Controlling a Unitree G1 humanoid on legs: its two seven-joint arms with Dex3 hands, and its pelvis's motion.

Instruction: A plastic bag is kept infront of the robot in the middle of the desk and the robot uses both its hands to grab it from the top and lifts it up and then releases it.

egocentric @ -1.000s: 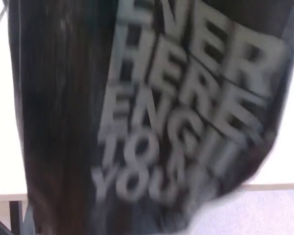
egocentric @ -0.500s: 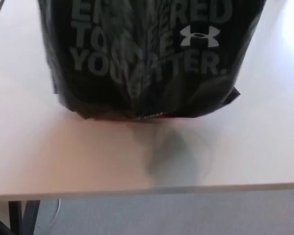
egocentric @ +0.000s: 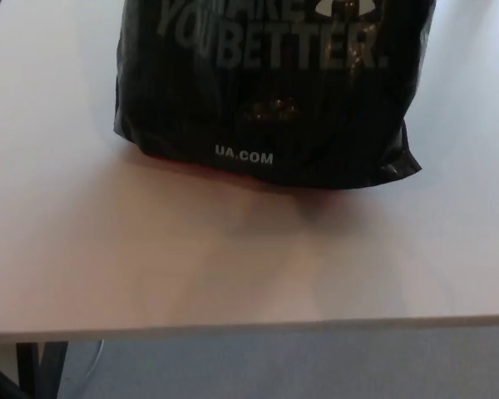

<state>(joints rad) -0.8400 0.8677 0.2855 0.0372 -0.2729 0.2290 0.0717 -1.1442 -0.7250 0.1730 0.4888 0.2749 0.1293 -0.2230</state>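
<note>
Resting on desk point(egocentric: 150, 249): plastic bag point(egocentric: 266, 91).

— What's different from a second ago?

— Back then the plastic bag point(egocentric: 266, 91) hung right up against my camera, tilted and blurred, filling nearly the whole view. Half a second ago it was lower, with its bottom edge just above the tabletop point(egocentric: 233, 258) and a shadow beneath it.

— And now?

— Now its base sits on the tabletop, further from me. The lettering reads sharp: "YOU BETTER" and "UA.COM". The shadow patch in front has gone.
</note>
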